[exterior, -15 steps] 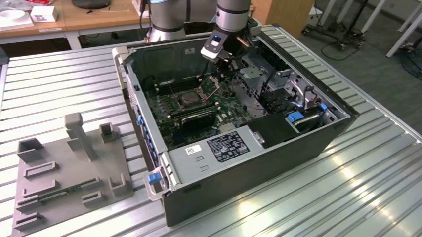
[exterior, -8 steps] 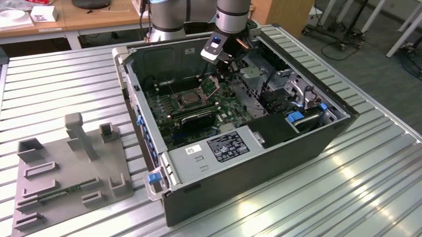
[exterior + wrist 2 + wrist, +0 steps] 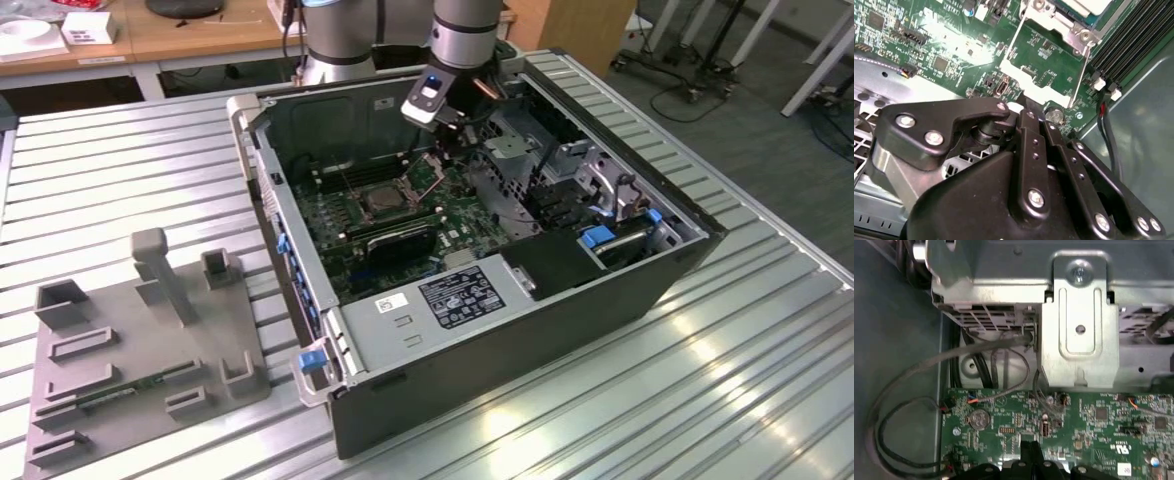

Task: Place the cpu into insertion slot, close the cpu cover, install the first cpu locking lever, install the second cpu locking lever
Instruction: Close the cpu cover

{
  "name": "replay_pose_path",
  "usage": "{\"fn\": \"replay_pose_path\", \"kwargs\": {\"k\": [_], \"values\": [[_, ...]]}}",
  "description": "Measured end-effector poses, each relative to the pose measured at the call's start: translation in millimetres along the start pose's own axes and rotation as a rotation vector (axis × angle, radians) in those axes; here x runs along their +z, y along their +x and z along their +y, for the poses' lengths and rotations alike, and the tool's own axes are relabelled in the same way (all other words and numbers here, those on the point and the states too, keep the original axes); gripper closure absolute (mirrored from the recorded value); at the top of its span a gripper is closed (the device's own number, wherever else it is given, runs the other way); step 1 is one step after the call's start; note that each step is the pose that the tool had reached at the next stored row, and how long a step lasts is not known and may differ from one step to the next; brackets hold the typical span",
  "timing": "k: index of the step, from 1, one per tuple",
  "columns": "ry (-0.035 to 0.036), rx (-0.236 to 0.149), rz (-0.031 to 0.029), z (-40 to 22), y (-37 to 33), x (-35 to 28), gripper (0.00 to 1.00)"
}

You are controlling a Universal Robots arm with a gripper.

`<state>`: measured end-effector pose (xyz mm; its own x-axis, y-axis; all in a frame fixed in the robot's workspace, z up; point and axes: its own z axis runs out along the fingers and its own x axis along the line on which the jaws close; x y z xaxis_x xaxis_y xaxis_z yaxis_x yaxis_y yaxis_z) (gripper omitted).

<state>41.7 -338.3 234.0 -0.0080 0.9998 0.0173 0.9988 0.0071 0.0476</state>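
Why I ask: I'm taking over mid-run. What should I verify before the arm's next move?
1. cpu cover closed: not ok, it stands open.
2. gripper at the cover's free edge: ok.
3. cpu seated in insertion slot: cannot tell.
4. Locking levers fastened: cannot tell.
5. Grey cable apart from gripper: ok.

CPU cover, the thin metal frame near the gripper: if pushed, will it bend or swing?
The cover looks like thin sheet metal around a large window, so probably light and a little springy. It appears raised off the board, so a push would likely swing it rather than slide it. Its narrow rails might twist if pressed off-centre.
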Motion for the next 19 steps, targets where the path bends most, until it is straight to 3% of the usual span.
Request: {"fn": "replay_pose_path", "kwargs": {"k": [4, 8, 10, 14, 19], "values": [[-0.0016, 0.0, -0.001, -7.3, 1.8, -0.5, 0.9], [-0.0056, 0.001, 0.0024, -16.7, 3.9, 0.2, 0.9], [-0.0066, 0.0, -0.0003, -20.3, 4.6, -0.8, 0.9], [-0.0092, 0.0, -0.0007, -24.7, 5.6, -0.9, 0.9], [-0.0164, 0.0, -0.0007, -35.3, 7.3, -1.4, 0.9]]}}
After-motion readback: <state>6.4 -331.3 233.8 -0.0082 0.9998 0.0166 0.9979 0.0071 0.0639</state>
